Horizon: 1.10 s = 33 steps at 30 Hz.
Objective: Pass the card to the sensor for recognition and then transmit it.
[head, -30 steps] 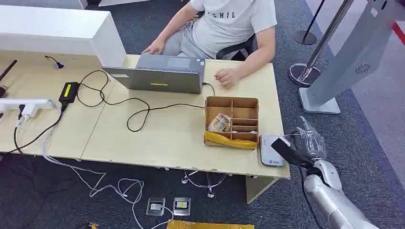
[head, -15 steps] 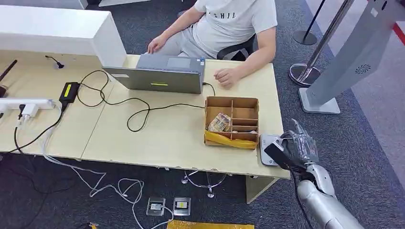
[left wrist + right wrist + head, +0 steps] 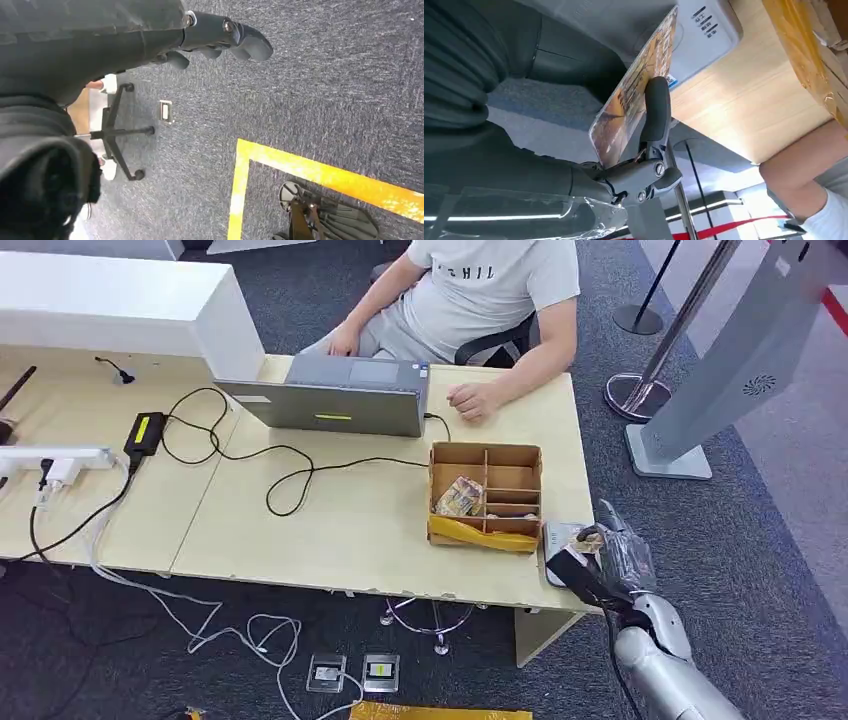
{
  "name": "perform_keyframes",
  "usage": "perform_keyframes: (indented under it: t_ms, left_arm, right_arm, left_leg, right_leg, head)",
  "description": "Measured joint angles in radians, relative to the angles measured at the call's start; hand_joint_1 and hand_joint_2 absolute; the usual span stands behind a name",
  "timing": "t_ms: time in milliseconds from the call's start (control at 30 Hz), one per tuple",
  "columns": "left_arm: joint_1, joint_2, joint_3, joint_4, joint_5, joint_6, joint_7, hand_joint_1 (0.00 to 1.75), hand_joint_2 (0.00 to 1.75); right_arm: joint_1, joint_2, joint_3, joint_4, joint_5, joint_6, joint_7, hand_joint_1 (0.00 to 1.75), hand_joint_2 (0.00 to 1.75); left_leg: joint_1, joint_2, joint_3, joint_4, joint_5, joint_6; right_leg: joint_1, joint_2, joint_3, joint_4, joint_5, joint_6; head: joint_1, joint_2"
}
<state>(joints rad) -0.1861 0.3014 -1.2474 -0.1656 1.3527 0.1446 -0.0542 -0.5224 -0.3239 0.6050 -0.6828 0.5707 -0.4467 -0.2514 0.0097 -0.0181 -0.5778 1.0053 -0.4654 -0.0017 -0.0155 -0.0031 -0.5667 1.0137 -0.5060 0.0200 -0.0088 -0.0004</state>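
My right hand [image 3: 610,558] is at the near right corner of the desk [image 3: 350,520], pinching the card [image 3: 636,90] between the thumb and a dark finger [image 3: 655,112]. From the right wrist camera the card is tilted and hangs right over the grey sensor [image 3: 704,37], its far edge overlapping the reader's face; I can't tell whether it actually touches. In the head view the sensor [image 3: 560,536] sits flat on the desk edge, just right of the cardboard divider box [image 3: 486,495], and my hand partly covers it. The box has a yellow-taped front edge and something wrapped in one left compartment. My left hand [image 3: 220,37] hangs over the grey carpet with fingers curled in, nothing in them. A yellow floor line [image 3: 310,172] and an office chair base [image 3: 117,132] show past it. A person [image 3: 480,290] sits at the far side of the desk behind a laptop [image 3: 335,395], one hand resting on the desktop near it. Black cables and a power strip [image 3: 55,458] lie across the left half of the desk.
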Motion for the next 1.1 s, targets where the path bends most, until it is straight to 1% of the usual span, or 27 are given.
perform_keyframes:
  t_ms: [300,533,633,733,900,1100]
  left_arm:
    - [0.0,0.0,0.0,0.0,0.003,0.001,0.0,0.0,0.0]
    - [0.0,0.0,0.0,0.0,0.002,-0.001,0.0,0.0,0.0]
    - [0.0,0.0,0.0,0.0,0.0,-0.003,-0.001,0.0,0.0]
    - [0.0,0.002,0.0,0.0,-0.005,-0.011,-0.005,0.0,0.0]
    - [0.0,0.006,0.0,0.0,-0.019,-0.022,-0.01,0.0,0.0]
    - [0.0,0.01,0.0,0.0,-0.036,-0.037,-0.025,0.0,0.0]
  right_arm:
    - [0.011,0.001,0.0,0.0,-0.036,-0.008,-0.008,1.75,1.75]
    - [0.009,0.0,0.0,-0.007,-0.087,-0.006,0.002,1.75,1.75]
    - [0.008,-0.002,-0.006,-0.031,-0.148,0.031,0.018,1.75,1.75]
    - [-0.004,-0.016,-0.022,-0.08,-0.214,0.078,0.051,1.75,1.75]
    - [-0.061,-0.056,-0.059,-0.177,-0.241,0.098,0.077,1.75,1.75]
    - [-0.18,-0.098,-0.105,-0.254,-0.214,0.142,0.084,1.75,1.75]
  left_leg:
    - [0.0,0.0,0.001,0.0,0.0,0.0]
    - [0.0,0.0,0.001,0.0,0.0,0.0]
    - [0.0,0.0,0.001,0.0,0.0,0.0]
    - [0.0,0.0,0.001,0.0,0.0,0.0]
    - [0.0,0.0,0.001,0.0,0.0,0.0]
    - [0.0,0.0,0.001,0.0,0.0,0.0]
  right_leg:
    - [0.0,0.0,0.001,0.0,0.0,0.0]
    - [0.0,0.0,0.001,0.0,0.0,0.0]
    - [0.0,0.0,0.002,0.0,0.0,0.0]
    - [0.0,0.0,0.001,0.0,0.0,0.0]
    - [0.0,0.0,0.001,0.0,0.0,0.0]
    - [0.0,0.0,0.001,0.0,0.001,0.0]
  head:
    - [0.0,0.0]
    - [0.0,0.0]
    - [0.0,0.0]
    - [0.0,0.0]
    - [0.0,0.0]
    - [0.0,0.0]
